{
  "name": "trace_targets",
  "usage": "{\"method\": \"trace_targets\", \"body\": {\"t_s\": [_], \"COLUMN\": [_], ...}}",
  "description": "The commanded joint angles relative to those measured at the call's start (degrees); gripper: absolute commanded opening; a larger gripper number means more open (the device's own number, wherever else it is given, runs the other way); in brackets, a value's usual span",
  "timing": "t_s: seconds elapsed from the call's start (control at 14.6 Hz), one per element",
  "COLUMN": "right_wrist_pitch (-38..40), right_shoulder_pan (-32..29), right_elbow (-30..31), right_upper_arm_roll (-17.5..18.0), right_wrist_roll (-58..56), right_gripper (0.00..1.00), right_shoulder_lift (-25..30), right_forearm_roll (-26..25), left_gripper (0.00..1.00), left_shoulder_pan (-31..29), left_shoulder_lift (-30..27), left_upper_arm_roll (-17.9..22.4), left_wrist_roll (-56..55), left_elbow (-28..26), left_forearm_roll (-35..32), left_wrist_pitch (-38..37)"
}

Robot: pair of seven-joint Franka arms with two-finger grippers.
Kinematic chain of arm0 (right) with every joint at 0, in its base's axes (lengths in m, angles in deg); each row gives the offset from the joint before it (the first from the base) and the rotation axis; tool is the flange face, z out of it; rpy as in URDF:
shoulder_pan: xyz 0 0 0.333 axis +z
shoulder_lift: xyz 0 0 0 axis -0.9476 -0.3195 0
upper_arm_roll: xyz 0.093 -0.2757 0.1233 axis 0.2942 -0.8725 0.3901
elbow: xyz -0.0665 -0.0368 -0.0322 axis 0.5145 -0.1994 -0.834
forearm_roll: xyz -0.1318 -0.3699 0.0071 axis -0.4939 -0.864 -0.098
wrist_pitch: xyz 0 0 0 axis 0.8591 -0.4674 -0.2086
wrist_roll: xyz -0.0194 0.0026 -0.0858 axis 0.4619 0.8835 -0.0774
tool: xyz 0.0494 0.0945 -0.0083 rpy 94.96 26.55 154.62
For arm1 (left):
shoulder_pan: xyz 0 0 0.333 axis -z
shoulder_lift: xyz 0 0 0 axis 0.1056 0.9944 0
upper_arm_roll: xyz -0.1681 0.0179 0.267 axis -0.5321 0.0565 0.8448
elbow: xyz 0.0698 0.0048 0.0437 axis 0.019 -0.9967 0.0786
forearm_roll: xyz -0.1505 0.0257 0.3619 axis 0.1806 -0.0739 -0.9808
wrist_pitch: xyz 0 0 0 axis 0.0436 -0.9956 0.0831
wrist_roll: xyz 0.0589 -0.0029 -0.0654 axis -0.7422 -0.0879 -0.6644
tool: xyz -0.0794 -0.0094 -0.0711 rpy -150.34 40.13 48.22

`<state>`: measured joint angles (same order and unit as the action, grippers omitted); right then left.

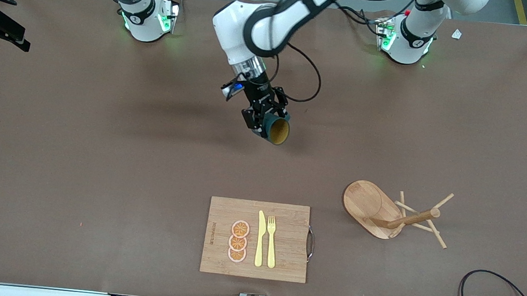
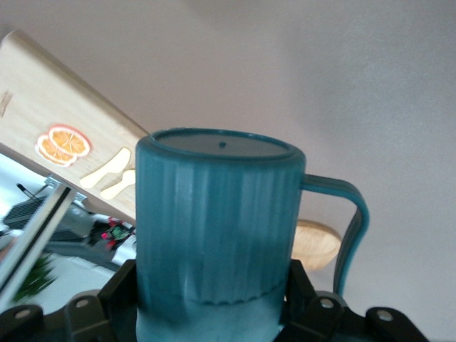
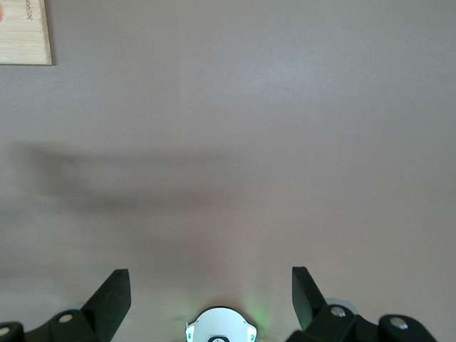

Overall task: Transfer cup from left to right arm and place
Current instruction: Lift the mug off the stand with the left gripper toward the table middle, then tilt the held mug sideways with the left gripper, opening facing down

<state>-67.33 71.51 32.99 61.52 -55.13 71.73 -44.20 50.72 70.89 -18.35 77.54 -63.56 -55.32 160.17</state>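
My left gripper clamped on cup, held in air over bare table middle, cup tipped on side, tan mouth facing front camera, handle free. My right gripper waiting, fingers wide apart, nothing between

Table — cutting board, peg rack (upright).

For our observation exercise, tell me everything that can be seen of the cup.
The cup is a small dark teal mug, plastic-looking, with ribbed sides, a loop handle and a tan-orange inside. It is held in the air over the middle of the bare table, tipped on its side, mouth toward the front camera. The left gripper is shut on it; nothing else touches it.
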Motion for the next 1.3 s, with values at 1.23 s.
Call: {"method": "trace_targets", "body": {"t_s": [1.23], "right_wrist_pitch": [-0.07], "right_shoulder_pan": [-0.85], "right_elbow": [0.63], "right_upper_arm_roll": [0.07], "right_wrist_roll": [-0.64], "right_gripper": [1.00], "right_shoulder_lift": [0.40], "right_forearm_roll": [0.15], "left_gripper": [0.49], "left_shoulder_pan": [11.86], "left_shoulder_lift": [19.46], "left_upper_arm_roll": [2.34], "left_wrist_roll": [-14.90], "left_elbow": [9.71], "left_forearm_roll": [-11.89], "left_wrist_pitch": [-9.84]}}
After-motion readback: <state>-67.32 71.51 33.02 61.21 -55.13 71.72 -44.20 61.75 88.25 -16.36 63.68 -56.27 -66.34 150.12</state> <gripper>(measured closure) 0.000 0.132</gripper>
